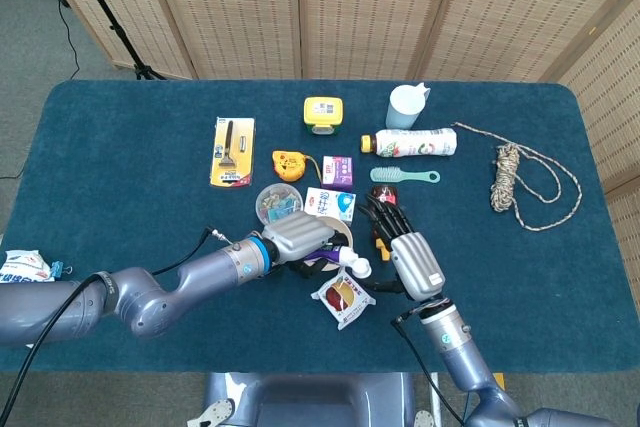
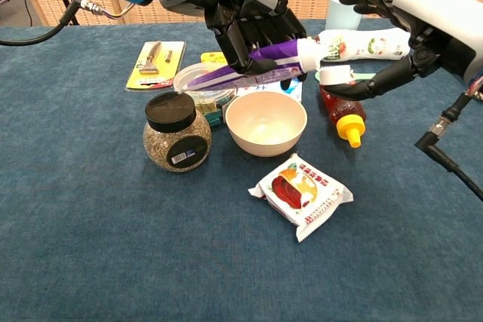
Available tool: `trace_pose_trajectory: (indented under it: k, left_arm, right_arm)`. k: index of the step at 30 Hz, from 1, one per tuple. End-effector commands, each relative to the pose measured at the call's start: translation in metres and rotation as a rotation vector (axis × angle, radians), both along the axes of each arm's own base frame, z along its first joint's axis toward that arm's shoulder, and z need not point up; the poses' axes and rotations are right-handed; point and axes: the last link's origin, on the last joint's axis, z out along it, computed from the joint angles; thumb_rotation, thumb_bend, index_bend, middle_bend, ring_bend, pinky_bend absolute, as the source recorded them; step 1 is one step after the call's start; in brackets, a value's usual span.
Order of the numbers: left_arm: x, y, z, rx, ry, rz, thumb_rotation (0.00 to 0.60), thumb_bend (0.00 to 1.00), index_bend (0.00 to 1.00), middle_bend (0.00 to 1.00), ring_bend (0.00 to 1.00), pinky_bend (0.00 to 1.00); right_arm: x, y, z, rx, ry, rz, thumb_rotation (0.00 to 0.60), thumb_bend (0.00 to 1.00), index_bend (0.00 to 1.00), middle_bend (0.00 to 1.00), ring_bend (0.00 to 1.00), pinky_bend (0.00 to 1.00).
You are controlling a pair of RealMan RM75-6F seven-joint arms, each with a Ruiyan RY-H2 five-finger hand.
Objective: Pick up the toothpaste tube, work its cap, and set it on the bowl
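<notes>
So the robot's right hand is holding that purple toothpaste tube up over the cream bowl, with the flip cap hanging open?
Not the right hand. The chest view shows the left hand gripping the purple toothpaste tube above the cream bowl, its white flip cap hanging open. The right hand only reaches toward that cap with its fingers spread.

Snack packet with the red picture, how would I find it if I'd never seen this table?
Start at the blue table and find the cream bowl in the middle. Just in front of the bowl, toward the robot, lies the snack packet on its own. It is the only flat white wrapper with crimped ends and a red and orange picture.
</notes>
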Motion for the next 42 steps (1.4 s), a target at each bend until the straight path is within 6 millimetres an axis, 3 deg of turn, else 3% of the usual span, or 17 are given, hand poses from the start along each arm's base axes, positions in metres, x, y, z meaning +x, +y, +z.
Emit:
trace_pose_trajectory:
  k: [1, 32, 42]
  left_arm:
    - [0.000, -0.001, -0.001, -0.002, 0.005, -0.003, 0.600, 1.00, 0.49, 0.36, 0.45, 0.49]
    - [-0.007, -0.013, -0.011, 0.011, 0.093, -0.092, 0.600, 1.00, 0.49, 0.36, 0.45, 0.49]
    - [-0.024, -0.009, 0.007, 0.134, 0.064, -0.088, 0.600, 1.00, 0.49, 0.36, 0.45, 0.49]
  right_arm:
    - [0.001, 0.000, 0.000, 0.004, -0.008, 0.000, 0.600, 0.22, 0.00, 0.00, 0.00, 0.00]
    - [0.010, -0.006, -0.002, 0.023, 0.014, 0.023, 0.600, 0.22, 0.00, 0.00, 0.00, 0.00]
    - [-0.008, -0.008, 0.007, 0.018, 0.032, -0.017, 0.600, 0.22, 0.00, 0.00, 0.00, 0.00]
